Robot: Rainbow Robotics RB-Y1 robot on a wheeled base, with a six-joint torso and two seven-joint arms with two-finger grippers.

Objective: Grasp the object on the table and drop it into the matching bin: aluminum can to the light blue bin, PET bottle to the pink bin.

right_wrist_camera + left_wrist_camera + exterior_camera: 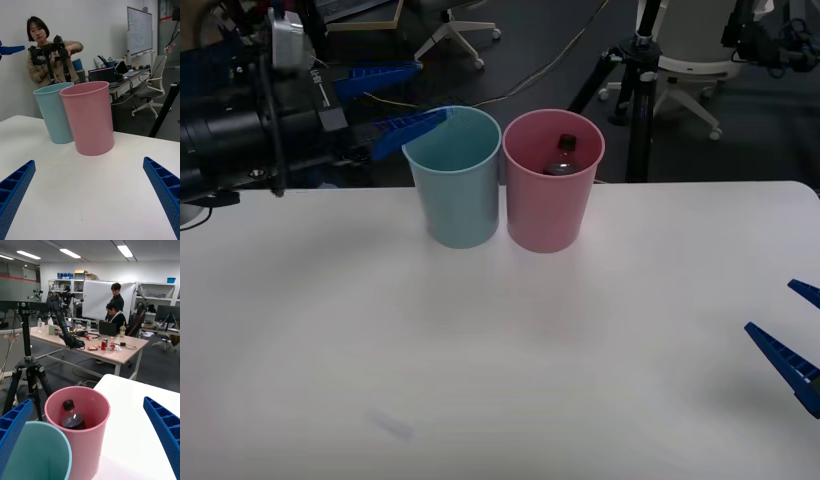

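One PET bottle (561, 157) lies inside the pink bin (550, 205), its dark cap (68, 404) showing above the clear greyish body against the bin's inner wall. There are two bins in all: the pink one stands at the upper centre of the front view, and the light blue bin (457, 195) stands just to its left, their rims about touching. Both rest on the white desk (500, 360) near its far edge.

Two grippers are in sight. The left gripper (397, 102) hangs at the upper left of the front view, above and to the left of the blue bin's rim; its jaws are spread apart and grasp nothing, one blue ribbed finger (165, 431) at each lower corner of the left wrist view. The right gripper (790, 335) sits low over the desk at the lower right edge of the front view, well apart from the bins, jaws likewise released and empty.
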